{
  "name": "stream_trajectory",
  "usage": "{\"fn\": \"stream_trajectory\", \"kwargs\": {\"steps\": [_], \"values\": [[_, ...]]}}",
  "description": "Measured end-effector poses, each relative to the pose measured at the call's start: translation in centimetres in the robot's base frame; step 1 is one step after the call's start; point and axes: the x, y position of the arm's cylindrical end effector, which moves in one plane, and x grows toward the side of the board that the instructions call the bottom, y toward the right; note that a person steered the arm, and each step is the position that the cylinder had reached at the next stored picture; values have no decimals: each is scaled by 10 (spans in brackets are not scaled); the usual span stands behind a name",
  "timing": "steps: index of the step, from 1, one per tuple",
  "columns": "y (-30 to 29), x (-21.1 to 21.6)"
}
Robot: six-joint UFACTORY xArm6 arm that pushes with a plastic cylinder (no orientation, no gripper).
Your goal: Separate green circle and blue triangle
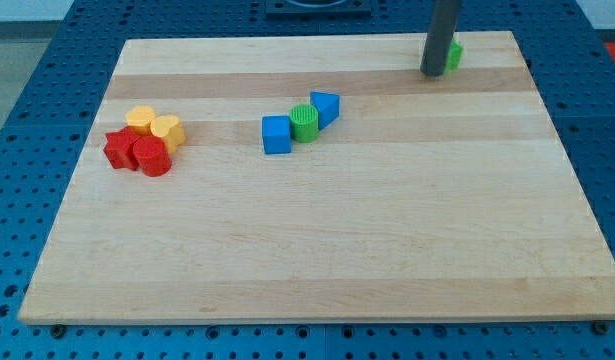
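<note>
The green circle [304,122] sits near the board's middle top, touching the blue triangle [326,107] on its upper right and a blue cube [277,134] on its lower left. The three form a diagonal row. My tip [432,72] is at the view's top right, far to the right of that row. It stands right against a green block [454,55] that it partly hides, so that block's shape cannot be made out.
At the view's left is a cluster: a yellow block [140,119], a yellow heart [167,131], a red block [119,147] and a red cylinder [152,157]. The wooden board [317,250] lies on a blue perforated table.
</note>
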Motion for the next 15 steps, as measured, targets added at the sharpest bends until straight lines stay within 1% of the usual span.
{"fn": "stream_trajectory", "kwargs": {"steps": [1,3,4,5,6,7,8,9,10,11,13,14,15], "values": [[4,-14],[8,-13],[-32,-13],[-95,-3],[-160,23],[-216,37],[-246,52],[-245,71],[-230,72],[-200,77],[-144,100],[-113,100],[-81,113]]}}
